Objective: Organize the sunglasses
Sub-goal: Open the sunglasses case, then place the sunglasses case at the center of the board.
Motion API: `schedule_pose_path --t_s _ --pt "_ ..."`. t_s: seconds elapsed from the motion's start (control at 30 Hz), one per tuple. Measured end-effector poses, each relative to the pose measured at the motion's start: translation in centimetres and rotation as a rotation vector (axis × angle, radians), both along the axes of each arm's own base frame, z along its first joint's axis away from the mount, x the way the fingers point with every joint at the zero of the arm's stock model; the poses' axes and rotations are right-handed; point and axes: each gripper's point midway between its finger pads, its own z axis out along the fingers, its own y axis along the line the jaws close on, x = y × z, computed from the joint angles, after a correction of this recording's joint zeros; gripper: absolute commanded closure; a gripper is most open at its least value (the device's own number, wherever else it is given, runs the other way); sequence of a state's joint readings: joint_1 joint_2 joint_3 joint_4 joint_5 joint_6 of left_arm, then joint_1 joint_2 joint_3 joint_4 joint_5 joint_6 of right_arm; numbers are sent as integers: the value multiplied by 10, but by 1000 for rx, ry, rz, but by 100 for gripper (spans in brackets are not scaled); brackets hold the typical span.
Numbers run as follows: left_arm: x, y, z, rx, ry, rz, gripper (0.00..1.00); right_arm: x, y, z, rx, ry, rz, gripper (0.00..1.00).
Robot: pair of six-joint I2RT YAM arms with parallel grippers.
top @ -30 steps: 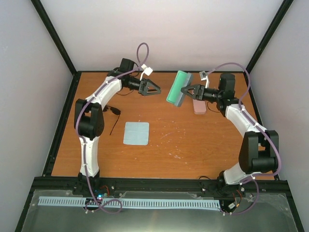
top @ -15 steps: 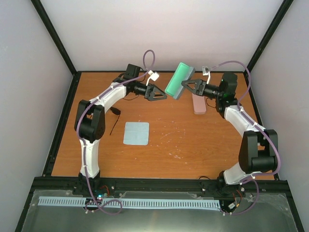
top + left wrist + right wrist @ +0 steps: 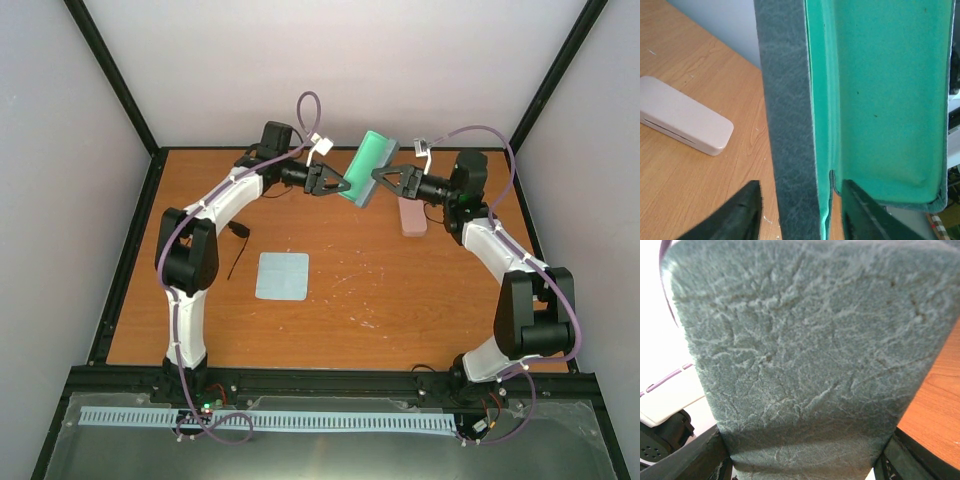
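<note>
An oblong blue-grey case [image 3: 365, 168], felt-like and crackled outside, smooth green inside, hangs open above the far tabletop [image 3: 400, 300]. The right gripper [image 3: 377, 177] pinches it. The left gripper [image 3: 346, 186] has its fingers [image 3: 740, 215] spread astride one wall. A square light-blue cloth [image 3: 283, 275] lies mid-table and a rounded pink hard case [image 3: 412, 216] lies far right. The slim black sunglasses [image 3: 238, 230] lie left, beside the cloth. The tabletop is scuffed orange wood, ringed by pale walls [image 3: 400, 70].

Green-lined blue-grey case [image 3: 880, 100], edge between fingers of left claw [image 3: 800, 220], pink case [image 3: 682, 120] on table [image 3: 690, 190]
</note>
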State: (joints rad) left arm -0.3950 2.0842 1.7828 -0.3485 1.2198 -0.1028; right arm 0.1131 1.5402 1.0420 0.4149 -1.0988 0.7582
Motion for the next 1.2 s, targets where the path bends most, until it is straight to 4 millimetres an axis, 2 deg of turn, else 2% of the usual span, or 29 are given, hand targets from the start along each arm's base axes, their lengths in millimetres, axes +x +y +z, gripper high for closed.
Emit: schedule_pose_path --t_s 0.1,0.17,0.23,0.3,0.47,0.53,0.6,0.63,0.73,0.77,0.87,0.93,1.0,1.1,1.2 --pt "0 -3 4 -5 -6 -1 62 0 0 0 -1 -2 0 97" --pt "-1 -5 4 -7 -7 -6 69 0 0 0 -1 -2 0 97" --pt "-2 -6 5 -6 -3 -9 79 0 0 0 -1 -2 -1 97" --pt "-3 -8 4 -5 2 -9 98 0 0 0 -1 -1 1 97" --pt "9 -6 -8 30 12 39 100 -2 3 2 -3 -15 12 97" --pt "9 -7 -8 34 14 43 99 -1 3 0 -5 -5 6 92" --pt "9 -7 -7 36 12 44 100 0 3 -1 -8 -9 3 76" --pt "9 -7 -7 40 12 46 100 0 3 -2 -11 -8 0 63" --pt "11 -7 -7 66 0 54 99 2 3 -4 -32 -4 -6 4" --pt "13 -7 -6 77 -11 58 99 3 3 -5 -44 -4 -11 0" --pt "25 -8 4 117 -85 73 99 8 -3 -12 -109 1 -42 0" --pt "37 -6 11 163 -167 97 99 9 -14 -21 -161 22 -82 0" --pt "47 -1 15 229 -254 131 99 9 -35 -30 -226 52 -154 0" --pt "51 11 13 341 -385 153 99 10 -91 -43 -353 100 -357 0" --pt "56 27 -1 493 -521 171 99 4 -141 -48 -466 122 -546 0"
